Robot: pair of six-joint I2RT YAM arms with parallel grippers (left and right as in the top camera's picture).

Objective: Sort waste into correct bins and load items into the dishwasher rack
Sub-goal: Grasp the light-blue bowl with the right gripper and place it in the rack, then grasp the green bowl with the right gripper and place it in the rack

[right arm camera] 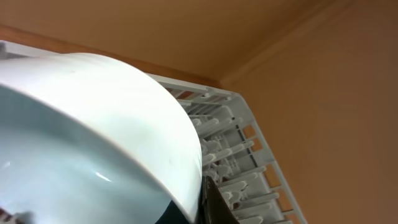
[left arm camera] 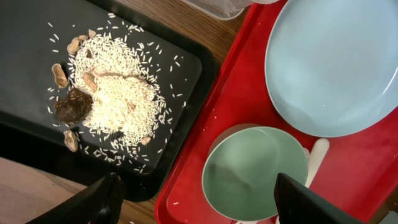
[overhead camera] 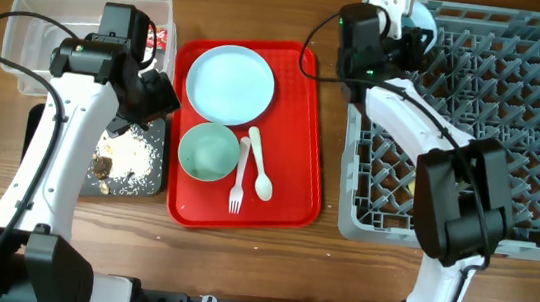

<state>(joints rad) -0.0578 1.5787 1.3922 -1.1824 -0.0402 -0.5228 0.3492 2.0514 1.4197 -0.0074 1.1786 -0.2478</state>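
Rack-loading now: the right tool (overhead camera: 408,30) clamps the pale blue bowl (right arm camera: 93,137) over a far corner of the dishwasher rack (overhead camera: 515,116), next needing gentle seating between pegs, while the left tool (left arm camera: 198,190) hangs spread wide.

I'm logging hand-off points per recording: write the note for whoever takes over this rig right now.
Left gripper: open, empty, above the border between the shallow black tray and the flat red serving tray.
Right gripper: shut on the pale blue bowl at the far left corner of the large grey pegged plastic rack.
Done: white rice and brown food scraps lie in the black tray; something red shows in the clear plastic tub.
Left: seat the blue bowl, then rack the pale blue round plate, pale green bowl, white plastic fork and spoon from the red tray.
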